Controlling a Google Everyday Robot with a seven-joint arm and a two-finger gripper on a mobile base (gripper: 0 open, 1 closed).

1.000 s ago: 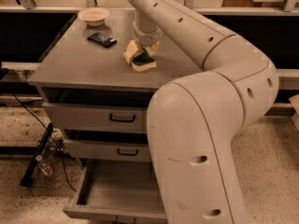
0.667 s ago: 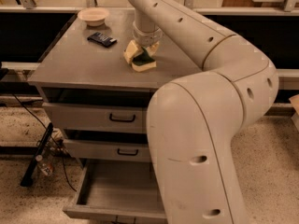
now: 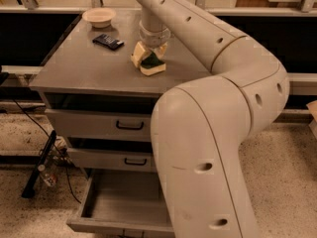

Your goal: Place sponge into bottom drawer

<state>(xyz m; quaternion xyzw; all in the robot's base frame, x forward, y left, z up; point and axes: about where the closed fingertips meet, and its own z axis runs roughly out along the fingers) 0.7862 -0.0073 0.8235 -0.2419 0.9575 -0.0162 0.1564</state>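
Note:
The sponge, dark green on top, sits on the grey cabinet top near its middle. My gripper reaches down over it, its pale fingers pressed on both sides of the sponge, so it is shut on the sponge. The bottom drawer is pulled out below, its shallow grey tray showing, with my arm hiding its right part.
A flat black packet lies left of the sponge on the cabinet top, and a shallow bowl stands at the back left. Two upper drawers with black handles are shut. Cables and a black stand lie on the floor at left.

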